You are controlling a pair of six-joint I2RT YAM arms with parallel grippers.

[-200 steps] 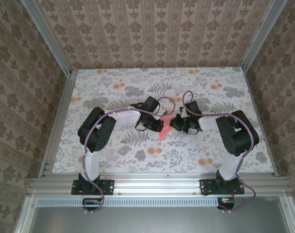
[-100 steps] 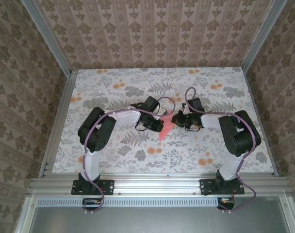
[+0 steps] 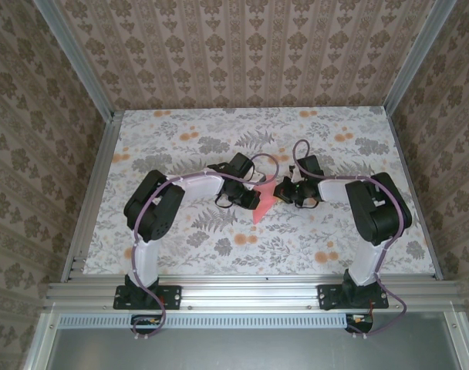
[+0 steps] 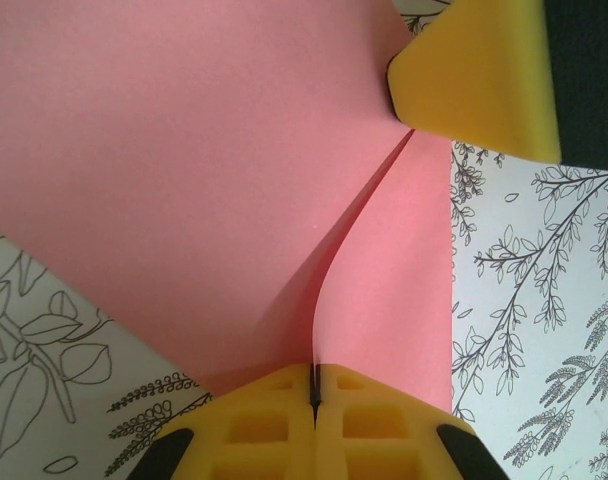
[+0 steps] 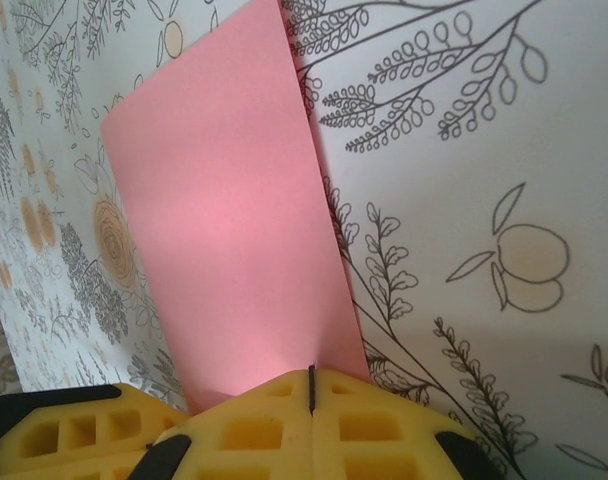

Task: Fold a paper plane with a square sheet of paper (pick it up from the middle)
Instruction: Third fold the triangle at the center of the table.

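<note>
Top view first: dead centre of the frame, the left gripper [image 3: 251, 200] and right gripper [image 3: 281, 190] are nose to nose over the flower-print table [image 3: 335, 139]. The square sheet of paper [image 3: 258, 210] shows as a pink sliver between them, trailing toward the lower edge of the frame. By my read we're mid-fold: the sheet is on the surface, its middle fold pinched up from both sides, and there's no dart shape yet.

Over to the left wrist view. At the bottom centre the left gripper [image 4: 314, 378] has its yellow pads pressed flat together, with a paper edge running straight into the seam. From there the edge curves up to the upper right, where a pad [image 4: 479, 75] of the right gripper meets it. One big pink flap [image 4: 184, 150] fills the upper left, and a second layer sits to the right of the edge.

Right wrist view now. The right gripper [image 5: 311, 380] is at the bottom centre, pads closed tight on the sheet [image 5: 224, 240]. The paper rises from the seam as a tall panel to the top centre of the frame.

Next move, I'd say: swing the flap over with the edges matched, lay it down and press the crease. Thin paper could slip or buckle.
</note>
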